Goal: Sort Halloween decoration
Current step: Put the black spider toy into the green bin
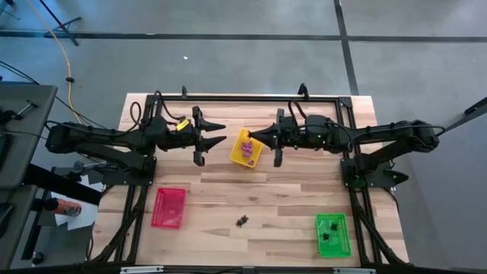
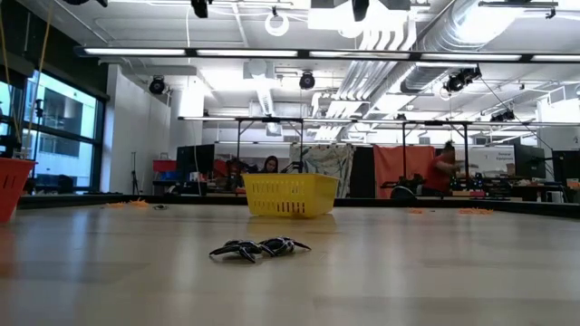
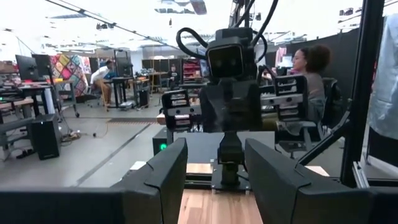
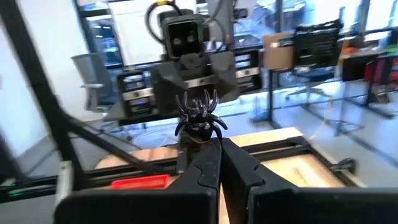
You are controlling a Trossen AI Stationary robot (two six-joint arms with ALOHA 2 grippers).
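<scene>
Black spider trinket (image 4: pixel 198 115) pinched in right gripper (image 1: pixel 256 137) tips, over yellow tray (image 1: pixel 237 157); green tray (image 1: pixel 340 245) toward 5 o'clock; left gripper (image 1: pixel 222 134) fingers apart, idle

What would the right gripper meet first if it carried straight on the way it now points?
Probably the left gripper. The right gripper, shut on a black spider, points across the yellow tray at the opposing arm; heights look level, though depth is uncertain.
</scene>
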